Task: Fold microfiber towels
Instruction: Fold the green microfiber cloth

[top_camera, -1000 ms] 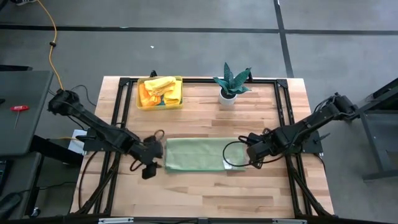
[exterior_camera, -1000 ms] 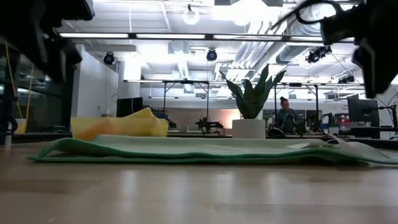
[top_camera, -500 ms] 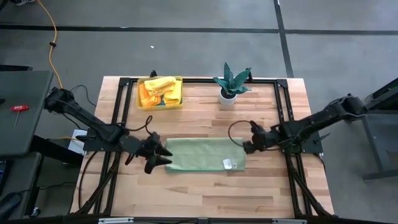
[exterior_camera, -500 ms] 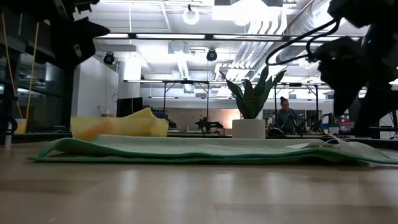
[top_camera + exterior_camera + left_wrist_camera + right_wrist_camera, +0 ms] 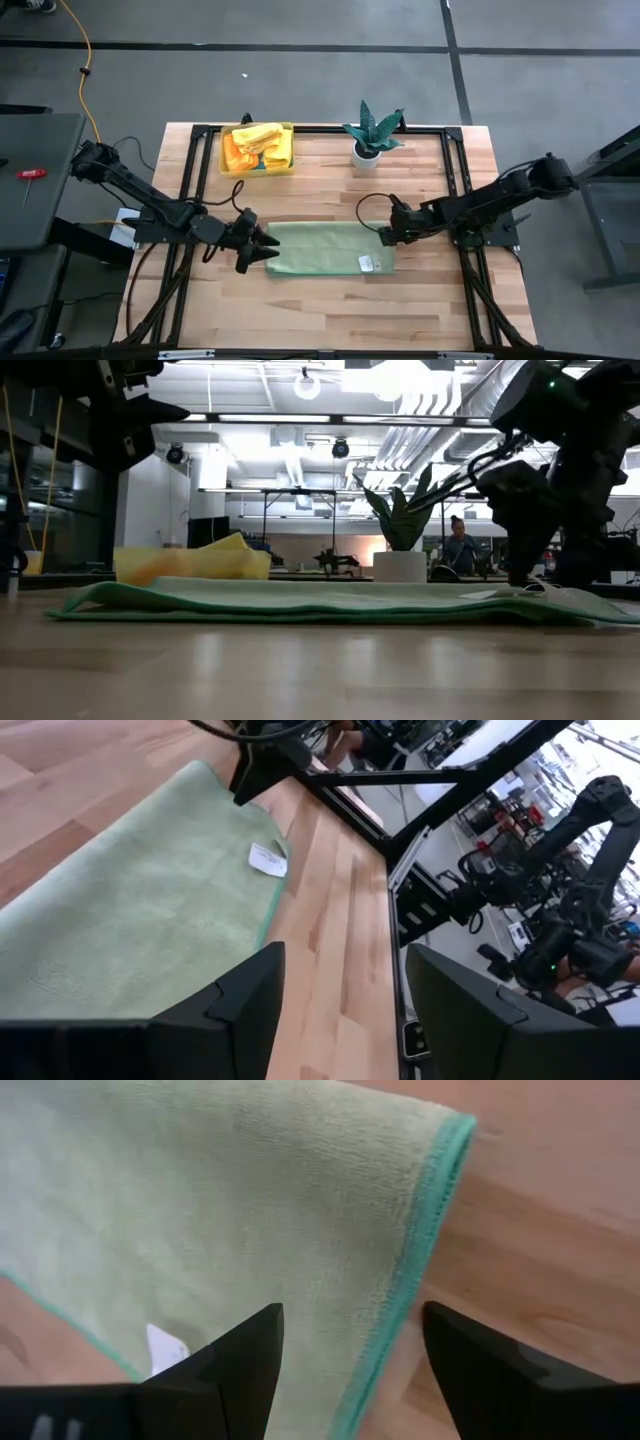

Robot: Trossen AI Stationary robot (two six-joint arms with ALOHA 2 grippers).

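Observation:
A light green microfiber towel (image 5: 325,248) lies flat in a long folded rectangle at the table's middle, with a white label (image 5: 268,860) near its right end. My left gripper (image 5: 262,250) is open at the towel's left end and points almost level along it, well above the cloth in the low view (image 5: 140,420). My right gripper (image 5: 388,235) is open and slants down over the towel's far right corner (image 5: 440,1170), one finger on either side of the teal hem. My right gripper has its fingertips (image 5: 520,575) low at the towel's far right corner, slanting down from the table's right. I cannot tell whether they touch the cloth. The towel lies flat and undisturbed there.
A yellow bin (image 5: 257,150) holding orange and yellow towels stands at the far left. A potted plant (image 5: 370,135) stands at the far middle. Black frame rails (image 5: 455,150) run along the table's sides. Bare wood (image 5: 330,310) lies in front of the towel.
My right gripper has come down and toward the table's left, rolling as it went, to the towel's far right corner. My left gripper has tipped up from pointing down to almost level and shifted slightly toward the towel's left end. The towel has not moved.

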